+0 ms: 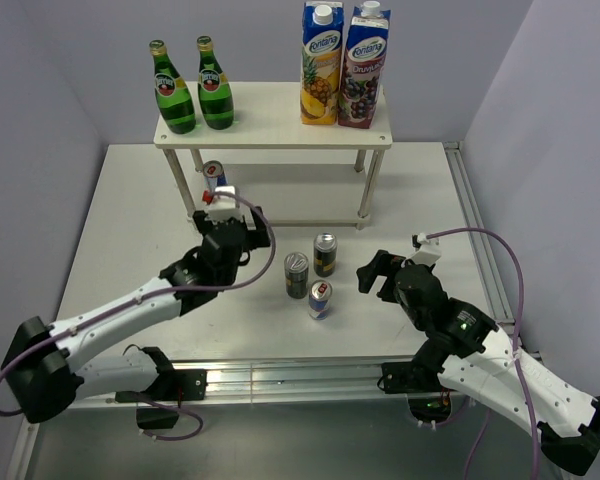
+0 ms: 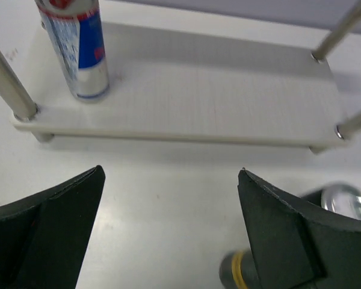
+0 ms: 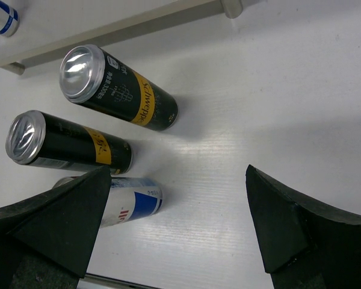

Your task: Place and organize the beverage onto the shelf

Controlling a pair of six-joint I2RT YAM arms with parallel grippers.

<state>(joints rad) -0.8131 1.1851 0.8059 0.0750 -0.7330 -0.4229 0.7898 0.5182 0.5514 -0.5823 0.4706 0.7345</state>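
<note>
The left gripper is hanging open and empty before the lower board of the shelf, where one blue can is standing. The right gripper (also open) is hovering by two dark cans and another blue can, all seemingly waiting on the table to be shelved. Both green bottles are standing up top.

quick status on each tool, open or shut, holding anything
left tool: open, holding nothing
right tool: open, holding nothing
</note>
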